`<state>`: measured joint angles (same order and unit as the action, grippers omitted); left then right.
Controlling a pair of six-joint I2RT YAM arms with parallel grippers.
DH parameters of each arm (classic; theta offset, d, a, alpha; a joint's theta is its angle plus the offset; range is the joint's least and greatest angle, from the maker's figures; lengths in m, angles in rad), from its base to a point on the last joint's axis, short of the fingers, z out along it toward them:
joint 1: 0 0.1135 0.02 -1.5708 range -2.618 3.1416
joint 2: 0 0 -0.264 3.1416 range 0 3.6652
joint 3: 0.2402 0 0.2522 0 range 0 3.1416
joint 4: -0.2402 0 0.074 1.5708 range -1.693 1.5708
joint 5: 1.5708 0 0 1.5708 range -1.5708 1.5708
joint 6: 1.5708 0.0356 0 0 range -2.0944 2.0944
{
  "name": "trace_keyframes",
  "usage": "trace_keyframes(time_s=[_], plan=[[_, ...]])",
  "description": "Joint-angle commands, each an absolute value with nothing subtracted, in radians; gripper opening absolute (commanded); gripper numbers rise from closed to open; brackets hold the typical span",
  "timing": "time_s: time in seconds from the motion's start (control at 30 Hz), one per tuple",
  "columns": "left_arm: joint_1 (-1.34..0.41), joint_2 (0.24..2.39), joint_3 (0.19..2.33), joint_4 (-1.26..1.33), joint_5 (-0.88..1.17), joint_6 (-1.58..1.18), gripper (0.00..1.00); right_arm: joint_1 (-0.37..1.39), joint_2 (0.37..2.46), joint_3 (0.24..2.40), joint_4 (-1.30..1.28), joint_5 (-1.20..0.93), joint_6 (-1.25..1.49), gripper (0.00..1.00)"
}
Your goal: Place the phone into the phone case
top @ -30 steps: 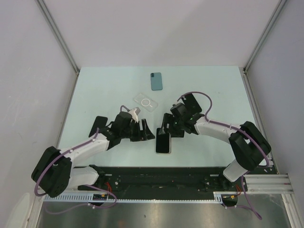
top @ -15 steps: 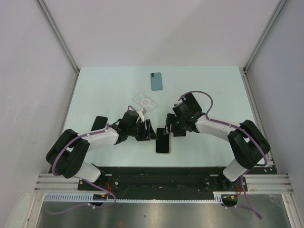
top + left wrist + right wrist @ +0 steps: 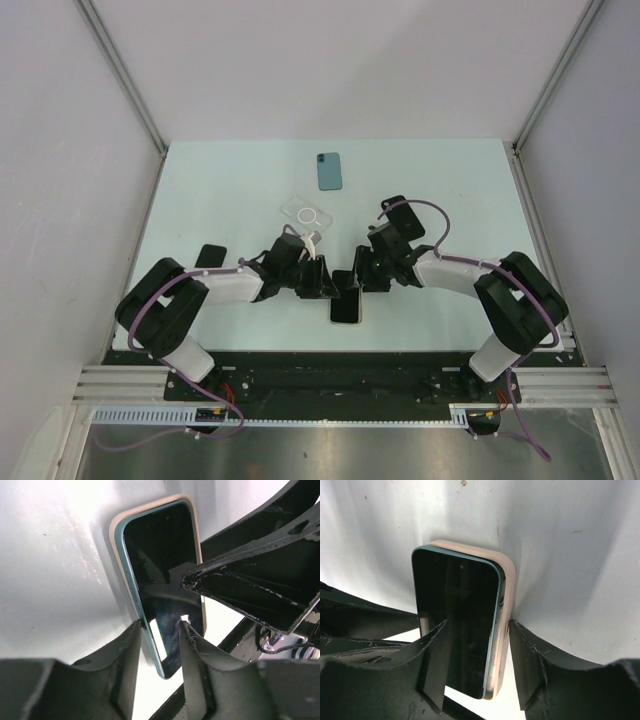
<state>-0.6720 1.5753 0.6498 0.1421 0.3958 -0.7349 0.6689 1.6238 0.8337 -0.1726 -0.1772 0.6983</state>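
The phone (image 3: 455,620) lies screen up in a cream case (image 3: 507,580) on the table (image 3: 220,190), between the arms. The left gripper (image 3: 161,630) is over one long side, jaws apart; I cannot tell whether they pinch it. The right gripper (image 3: 477,626) straddles the other long side, jaws apart, one finger clear of the case.

I see my left arm (image 3: 215,287) and right arm (image 3: 450,270) folded inward and low. The left gripper (image 3: 324,284) and right gripper (image 3: 361,274) face each other, close together, jaws partly parted.
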Motion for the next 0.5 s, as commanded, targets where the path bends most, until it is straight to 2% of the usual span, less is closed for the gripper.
trace_keyframes(time_s=[0.0,0.07,0.27,0.33,0.47], plan=[[-0.707,1.583,0.698,0.186,0.402,-0.756,0.37,0.658,1.606,0.779,-0.103,-0.189,0.693,0.51],[-0.719,1.582,0.709,0.186,0.396,-0.759,0.33,0.653,1.608,0.749,-0.075,-0.209,0.702,0.48],[-0.733,1.605,0.726,0.176,0.390,-0.781,0.33,0.652,1.608,0.687,-0.011,-0.239,0.750,0.39],[-0.735,1.602,0.719,0.163,0.373,-0.785,0.36,0.652,1.602,0.681,0.023,-0.239,0.758,0.39],[-0.735,1.560,0.709,0.091,0.308,-0.779,0.51,0.640,1.572,0.673,0.012,-0.247,0.746,0.43]])
